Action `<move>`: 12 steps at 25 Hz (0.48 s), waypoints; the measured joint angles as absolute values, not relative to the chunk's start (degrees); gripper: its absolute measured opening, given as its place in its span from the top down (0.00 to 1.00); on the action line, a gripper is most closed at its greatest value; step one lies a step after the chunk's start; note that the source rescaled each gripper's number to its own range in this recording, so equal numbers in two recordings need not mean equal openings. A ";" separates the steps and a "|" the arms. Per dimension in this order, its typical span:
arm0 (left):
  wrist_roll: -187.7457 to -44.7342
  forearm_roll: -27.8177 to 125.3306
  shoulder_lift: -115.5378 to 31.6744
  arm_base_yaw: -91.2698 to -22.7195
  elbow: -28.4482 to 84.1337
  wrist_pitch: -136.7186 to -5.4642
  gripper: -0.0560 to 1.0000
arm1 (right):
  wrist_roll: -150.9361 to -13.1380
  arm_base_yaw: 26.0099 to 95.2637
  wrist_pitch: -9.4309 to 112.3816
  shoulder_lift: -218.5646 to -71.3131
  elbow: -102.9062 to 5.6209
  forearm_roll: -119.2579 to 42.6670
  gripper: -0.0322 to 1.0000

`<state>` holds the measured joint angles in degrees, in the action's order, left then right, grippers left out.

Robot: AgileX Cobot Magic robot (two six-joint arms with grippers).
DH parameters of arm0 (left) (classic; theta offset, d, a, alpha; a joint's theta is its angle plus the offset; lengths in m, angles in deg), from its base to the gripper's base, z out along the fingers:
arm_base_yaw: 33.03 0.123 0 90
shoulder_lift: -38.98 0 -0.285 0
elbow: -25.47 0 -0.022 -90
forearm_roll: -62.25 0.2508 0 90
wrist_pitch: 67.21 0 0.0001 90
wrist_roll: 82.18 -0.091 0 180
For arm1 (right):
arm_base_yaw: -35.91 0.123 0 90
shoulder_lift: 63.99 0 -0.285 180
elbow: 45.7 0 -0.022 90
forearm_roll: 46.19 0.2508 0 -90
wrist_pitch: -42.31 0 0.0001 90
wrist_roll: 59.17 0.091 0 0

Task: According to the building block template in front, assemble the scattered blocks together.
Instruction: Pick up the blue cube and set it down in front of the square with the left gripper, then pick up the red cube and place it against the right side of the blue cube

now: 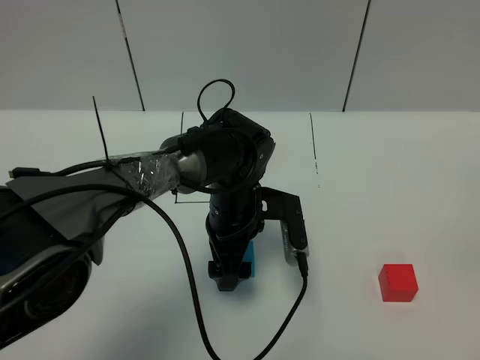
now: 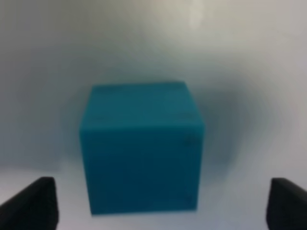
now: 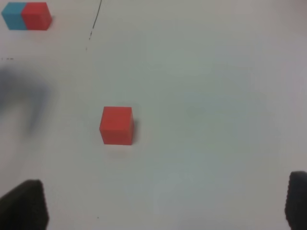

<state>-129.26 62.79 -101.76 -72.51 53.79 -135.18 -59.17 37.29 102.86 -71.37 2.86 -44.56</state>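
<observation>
The cyan cube (image 1: 253,262) of the scattered blocks rests on the white table, mostly covered by my left gripper (image 1: 231,274), which hangs right over it. In the left wrist view the cyan cube (image 2: 141,148) sits between the spread fingertips (image 2: 31,203), with a gap on each side; my left gripper (image 2: 159,205) is open. The red cube (image 1: 397,283) stands alone at the front right, also seen as the red cube (image 3: 116,125). My right gripper (image 3: 160,206) is open and well short of it. The building block template (image 3: 26,16) lies far off; the left arm hides it in the exterior view.
A thin black rectangle outline (image 1: 313,142) is marked on the table behind the left arm. A black cable (image 1: 191,300) from that arm trails over the table's front. Grey wall panels stand at the back.
</observation>
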 joint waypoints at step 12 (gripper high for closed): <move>-113.57 63.00 -86.80 -65.47 51.83 -134.84 0.04 | -59.17 37.29 102.86 -71.37 2.86 -44.56 0.00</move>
